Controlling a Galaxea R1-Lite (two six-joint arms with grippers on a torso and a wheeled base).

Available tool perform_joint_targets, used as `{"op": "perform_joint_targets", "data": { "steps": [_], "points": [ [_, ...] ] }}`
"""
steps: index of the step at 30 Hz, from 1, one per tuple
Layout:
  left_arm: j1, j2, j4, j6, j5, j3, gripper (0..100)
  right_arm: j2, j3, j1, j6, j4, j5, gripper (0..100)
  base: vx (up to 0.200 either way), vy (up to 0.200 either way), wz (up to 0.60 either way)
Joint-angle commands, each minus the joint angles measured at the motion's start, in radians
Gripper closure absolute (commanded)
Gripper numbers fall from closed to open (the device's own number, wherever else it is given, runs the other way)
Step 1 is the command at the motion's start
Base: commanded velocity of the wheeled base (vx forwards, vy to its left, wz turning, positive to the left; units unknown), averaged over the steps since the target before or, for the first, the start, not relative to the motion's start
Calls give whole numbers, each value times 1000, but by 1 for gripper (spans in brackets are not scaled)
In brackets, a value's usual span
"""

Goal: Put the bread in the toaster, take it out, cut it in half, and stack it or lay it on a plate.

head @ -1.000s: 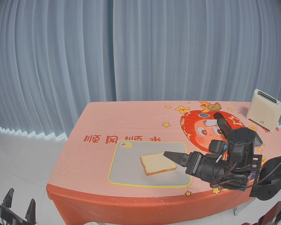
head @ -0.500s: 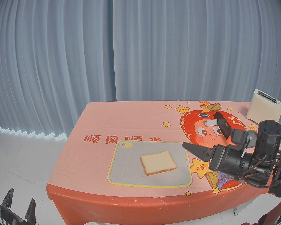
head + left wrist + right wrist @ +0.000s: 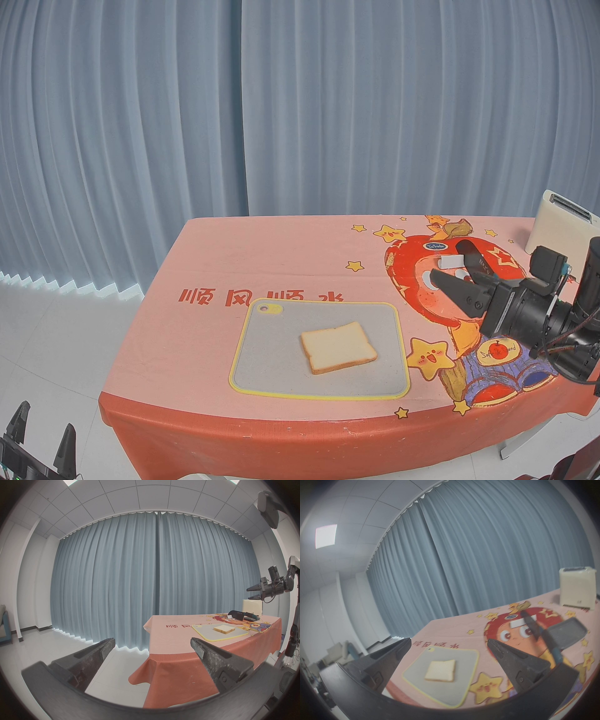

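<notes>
Where the head view looks down on the table (image 3: 250,262), the bread (image 3: 338,355) lies flat on the cutting board (image 3: 269,369). The right gripper (image 3: 440,278) hangs over the table's right part, apart from the slice and short of the toaster (image 3: 559,234). In the left wrist view the left gripper (image 3: 151,641) is spread wide and empty, well off the table. In the right wrist view the right gripper is equally wide and empty, with the bread beyond it.

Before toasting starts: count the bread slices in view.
1: a pale square bread slice lies flat on the grey, yellow-rimmed cutting board. The cream toaster could hide another.
</notes>
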Motion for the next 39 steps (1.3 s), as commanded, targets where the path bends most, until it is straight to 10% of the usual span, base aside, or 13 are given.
{"op": "perform_joint_targets", "data": {
  "steps": [1, 10, 39],
  "points": [
    [0, -5, 0, -1, 0, 18, 0, -19, 1, -68, -54, 6, -53, 0, 0, 0, 0],
    [0, -5, 0, -1, 0, 18, 0, -73, -16, -147, -142, 11, -124, 0, 0, 0, 0],
    [0, -5, 0, 1, 2, 18, 0, -76, 9, -222, -177, 9, -70, 0, 0, -7, 0]
  ]
}}
